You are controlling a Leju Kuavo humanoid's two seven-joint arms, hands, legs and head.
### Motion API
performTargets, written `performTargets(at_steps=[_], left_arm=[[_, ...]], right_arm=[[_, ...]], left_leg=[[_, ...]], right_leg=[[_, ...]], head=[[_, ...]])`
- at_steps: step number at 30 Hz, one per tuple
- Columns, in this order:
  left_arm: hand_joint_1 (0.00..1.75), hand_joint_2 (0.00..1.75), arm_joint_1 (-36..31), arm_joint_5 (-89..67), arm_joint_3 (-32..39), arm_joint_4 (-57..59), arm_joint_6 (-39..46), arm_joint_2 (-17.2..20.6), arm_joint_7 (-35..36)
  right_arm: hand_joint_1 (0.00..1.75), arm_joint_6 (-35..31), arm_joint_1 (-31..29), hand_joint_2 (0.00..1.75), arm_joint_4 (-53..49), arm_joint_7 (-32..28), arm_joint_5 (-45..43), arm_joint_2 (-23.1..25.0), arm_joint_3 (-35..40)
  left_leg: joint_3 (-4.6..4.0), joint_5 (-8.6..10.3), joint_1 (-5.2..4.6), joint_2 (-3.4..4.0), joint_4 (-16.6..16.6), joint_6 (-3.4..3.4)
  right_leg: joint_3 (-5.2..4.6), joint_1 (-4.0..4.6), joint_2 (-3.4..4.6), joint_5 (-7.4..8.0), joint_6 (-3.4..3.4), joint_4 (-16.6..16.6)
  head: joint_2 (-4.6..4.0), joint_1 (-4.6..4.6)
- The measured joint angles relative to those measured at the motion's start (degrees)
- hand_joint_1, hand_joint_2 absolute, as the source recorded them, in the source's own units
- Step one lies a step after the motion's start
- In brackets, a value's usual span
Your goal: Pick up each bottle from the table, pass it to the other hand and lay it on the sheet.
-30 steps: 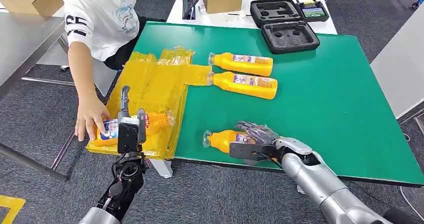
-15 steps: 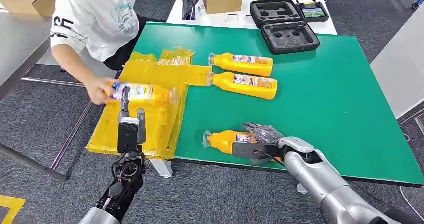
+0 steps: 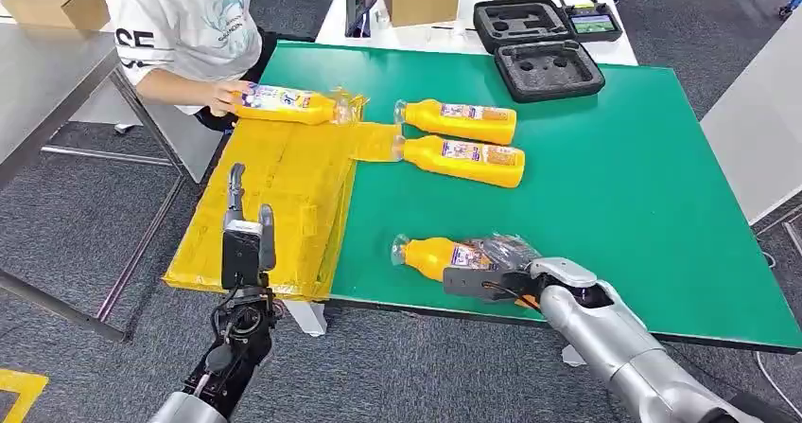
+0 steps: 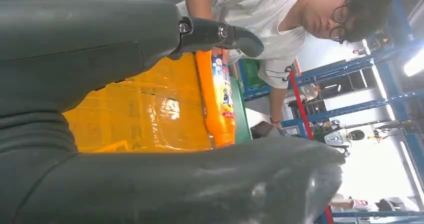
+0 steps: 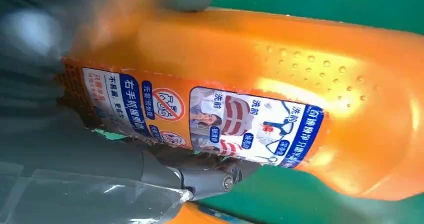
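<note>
The green rectangular table [image 3: 605, 167] has a broad bare stretch on its right half. A crinkled yellow plastic sheet [image 3: 274, 205] covers its left end and droops over the near left corner. Near the front edge lies an orange plastic bottle with a printed label [image 3: 437, 255], on its side, cap pointing left. The right hand [image 3: 496, 257] lies over its base end, dark fingers [image 3: 499, 247] wrapped over the body; the right wrist view shows fingers [image 5: 200, 176] pressed along the label, so the hand grips it. Whether the bottle rests on the table or is raised, I cannot tell.

The left hand [image 3: 244, 243] stands over the sheet's near edge, fingers apart and pointing up, holding nothing.

2 more orange bottles [image 3: 459, 120] [image 3: 463, 161] lie side by side mid-table, the nearer one's cap touching the sheet's right flap. At the sheet's far edge a person's hand [image 3: 225, 96] holds a 4th orange bottle [image 3: 288, 104]. A black foam-lined case [image 3: 549, 68] sits at the table's far edge.
</note>
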Motion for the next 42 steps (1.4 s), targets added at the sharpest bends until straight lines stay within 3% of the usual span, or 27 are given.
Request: performTargets(at_steps=[6, 9, 15, 25, 30, 31, 42], left_arm=[[0.0, 0.0, 0.7, -0.6, 0.0, -1.3, -1.5, 0.0, 0.4], [0.0, 0.0, 1.6, 0.5, 0.0, -2.9, -4.1, 0.0, 1.6], [0.0, 0.0, 3.4, 1.4, 0.0, -6.3, -6.6, 0.0, 2.4], [0.0, 0.0, 4.1, 2.6, -1.0, -10.1, -11.4, 0.2, 3.6], [0.0, 0.0, 4.5, 2.7, -4.2, -13.1, -21.5, 0.5, 5.9], [0.0, 1.75, 4.5, 2.8, -5.1, -13.7, -23.3, 0.5, 6.4], [0.0, 1.75, 2.8, 8.0, -10.2, -15.0, -34.3, 1.0, 8.7]], right_arm=[[1.75, -6.8, 1.6, 1.75, 0.0, -3.2, -3.3, 1.4, -1.9], [1.75, -14.4, 3.8, 1.75, -1.7, -7.0, -8.4, 3.9, -6.3], [1.75, -21.9, 7.1, 1.75, -6.2, -14.5, -14.5, 9.1, -14.6], [1.75, -23.4, 10.5, 1.75, -9.0, -23.9, -19.7, 15.3, -22.0], [1.75, -21.6, 11.4, 1.75, -8.2, -28.2, -20.6, 17.7, -22.1], [1.75, -21.4, 11.8, 1.75, -8.0, -28.9, -20.7, 18.3, -21.9], [1.75, -19.3, 13.8, 1.75, -5.1, -30.7, -22.4, 22.8, -20.4]], left_leg=[[-0.04, 0.0, 0.0, 0.0, 0.0, 0.0], [-0.06, 0.0, 0.0, 0.04, 0.0, 0.0], [-0.12, 0.0, 0.09, 0.0, 0.0, -0.01], [-0.13, 0.0, 0.07, 0.02, 0.0, 0.0], [-0.15, 0.0, 0.07, 0.0, 0.0, -0.01], [-0.16, 0.0, 0.07, 0.01, 0.0, -0.01], [-0.19, 0.02, 0.07, 0.03, 0.0, -0.02]], right_leg=[[-0.02, 0.01, 0.0, 0.0, 0.0, 0.0], [-0.08, 0.03, 0.04, 0.0, 0.0, 0.0], [-0.13, 0.08, 0.0, -0.01, -0.01, 0.0], [-0.13, 0.04, 0.01, -0.01, -0.01, 0.0], [-0.16, 0.04, 0.0, -0.01, -0.01, 0.0], [-0.17, 0.05, 0.01, -0.01, -0.01, 0.0], [-0.2, 0.05, 0.01, 0.02, -0.05, 0.0]], head=[[0.0, 0.0], [0.0, 0.02], [0.0, 0.02], [0.0, 0.0], [0.0, 0.0], [0.0, 0.0], [0.0, 0.0]])
